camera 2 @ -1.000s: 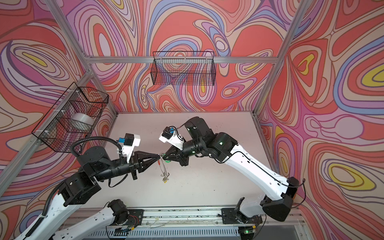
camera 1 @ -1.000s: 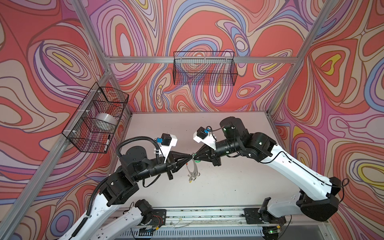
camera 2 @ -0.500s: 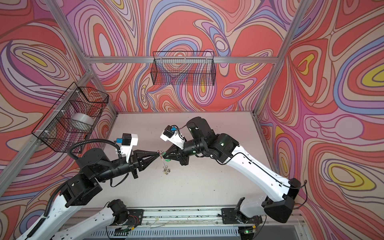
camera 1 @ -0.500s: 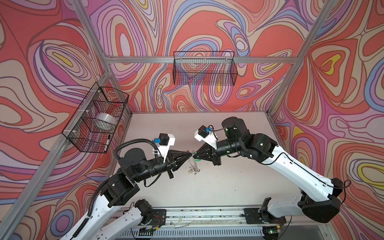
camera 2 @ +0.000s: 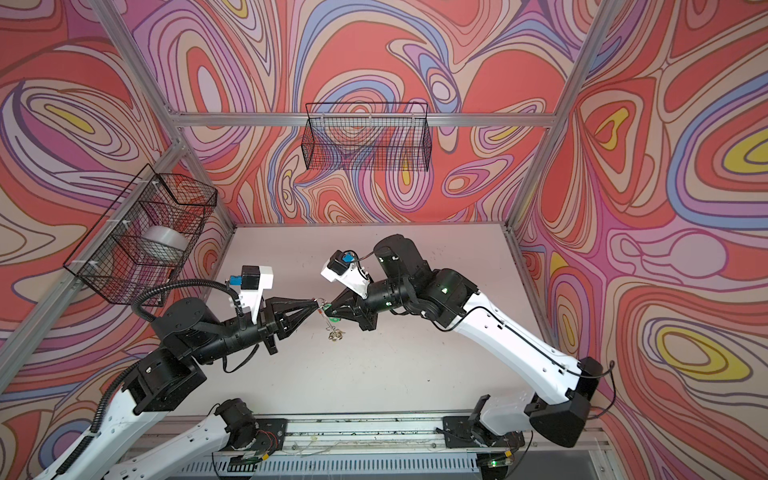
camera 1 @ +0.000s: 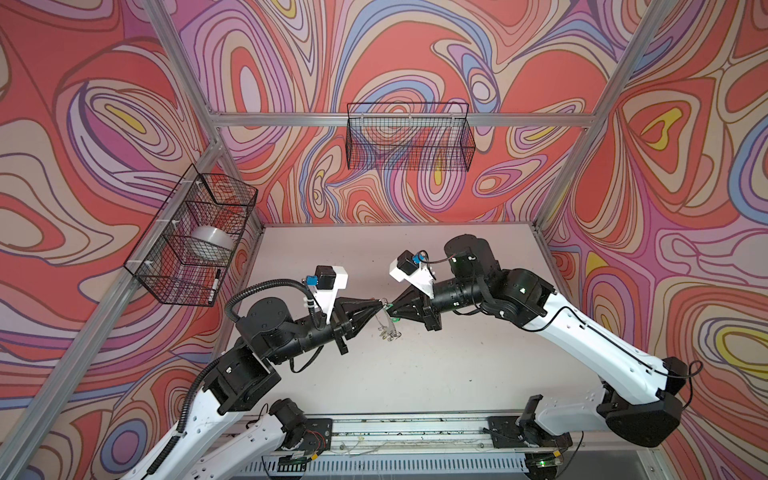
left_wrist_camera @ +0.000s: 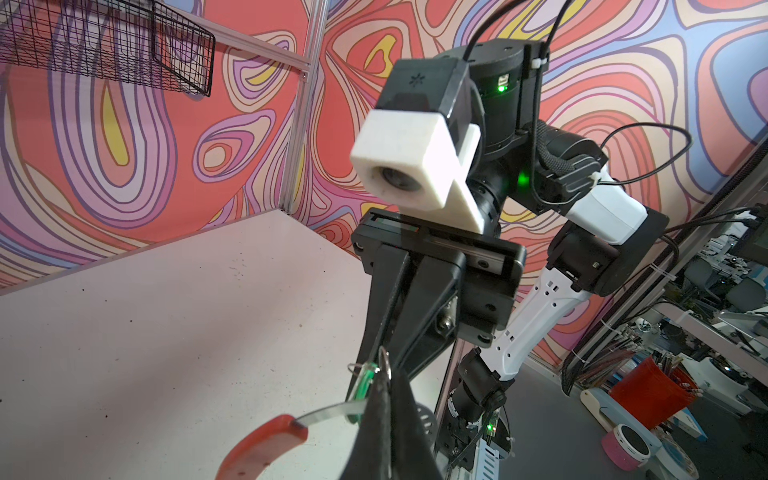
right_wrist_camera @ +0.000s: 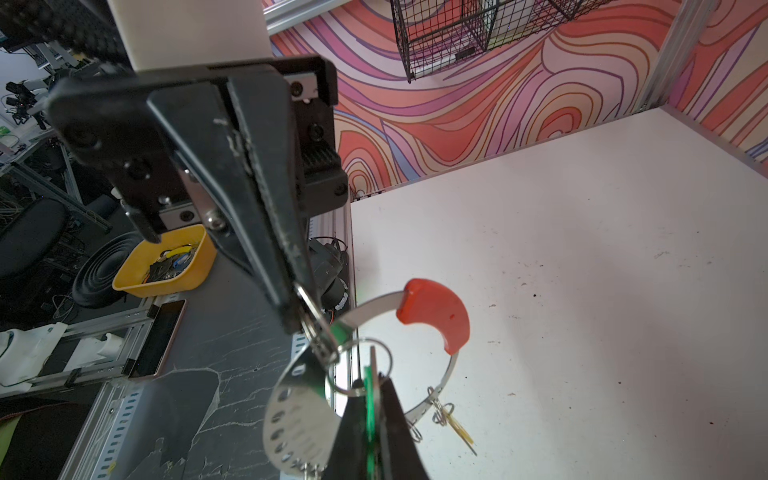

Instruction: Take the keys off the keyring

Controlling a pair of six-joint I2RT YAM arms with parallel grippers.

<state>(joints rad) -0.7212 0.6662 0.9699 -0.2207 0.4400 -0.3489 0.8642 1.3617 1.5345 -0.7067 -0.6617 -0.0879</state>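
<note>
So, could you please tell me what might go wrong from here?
The left gripper pinches the large flat grey keyring with its red segment only at its tips; a tug could drop it. The jaws of the right gripper clamp the green-tagged silver key, which may twist free.

Flat rectangular tabletop [camera 1: 457, 374] of pale, matte off-white with a faint pink cast, in full view in both top views. Fronted along its near edge by a long grey metal rail [camera 1: 415, 426]. Closed off on the three sides away from that rail by slim aluminium posts [camera 1: 544, 220] and swirl-patterned wall panels [camera 1: 415, 62]. Directly on the surface: small dark specks [right_wrist_camera: 535, 295] and faint scuffs [left_wrist_camera: 237, 270], scattered loosely from just beyond the rail out to the edge farthest from it.
</note>
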